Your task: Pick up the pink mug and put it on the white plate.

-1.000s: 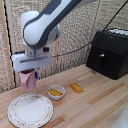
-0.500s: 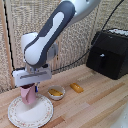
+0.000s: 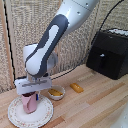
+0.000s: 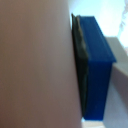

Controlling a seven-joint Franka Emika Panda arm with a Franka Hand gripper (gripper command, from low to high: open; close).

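Down at the exterior view's lower left, the gripper (image 3: 31,94) is closed on the wall of the pink mug (image 3: 29,103), one finger inside the cup and the other outside while the white block of the hand sits level just above the rim. The mug stands roughly upright over the middle of the white platter (image 3: 44,114); its base reaches down to the plate's surface, though at this resolution I cannot tell whether it truly rests there or hangs a hair above. The platter's faintly speckled rim shows all round the cup on the wooden table (image 3: 95,107). Just beside the platter, toward the exterior view's right, sits a small white bowl (image 3: 56,92) with yellow contents, and a little further right a small orange-yellow object (image 3: 76,88) lies flat on the wood, apart from both. A black boxy appliance (image 3: 109,53) stands at the back on the exterior view's right, well away from the plate — no brand, label or lettering on it can be read, and nothing else in the scene carries legible writing. In the wrist view, the pink wall of the mug (image 4: 35,65) fills most of the picture, with one blue fingertip pad (image 4: 97,65) pressed flat against it — a thin dark edge marks the contact line.
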